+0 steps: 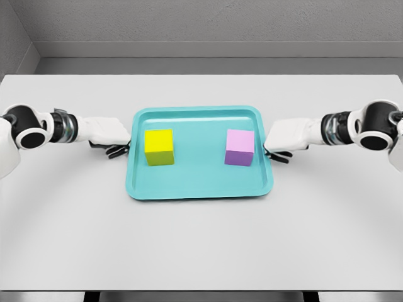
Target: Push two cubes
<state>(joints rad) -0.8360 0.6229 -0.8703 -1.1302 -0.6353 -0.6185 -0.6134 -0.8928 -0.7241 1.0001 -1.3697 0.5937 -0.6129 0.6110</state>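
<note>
Seen from the head camera, looking down. Pale grey counter (201, 251) filling most of the view, grey wall behind it.

At the counter's middle, a shallow teal tray (200, 185), rectangular with rounded corners and a raised rim.

Two white arms reaching in from opposite sides, each with black joint rings near the picture's edge, both lying low over the counter and pointing inward toward the tray.

Left hand (108, 135) just beside the tray's left rim, white palm cover on top, dark fingers tucked beneath and pointing at the rim. Holding nothing; too small and hidden to say whether the fingers are curled or relaxed.

Right hand (284, 139) mirrored just beside the tray's right rim, dark fingertips showing under the white cover. Holding nothing as well; finger pose likewise impossible to make out.

Inside the tray, a yellow cube (159, 146) on the left half, upright, near the left rim but apart from it.

On the tray's right half, a light purple cube (240, 148), upright, near the right rim. Cubes well apart, bare teal floor between them.
</note>
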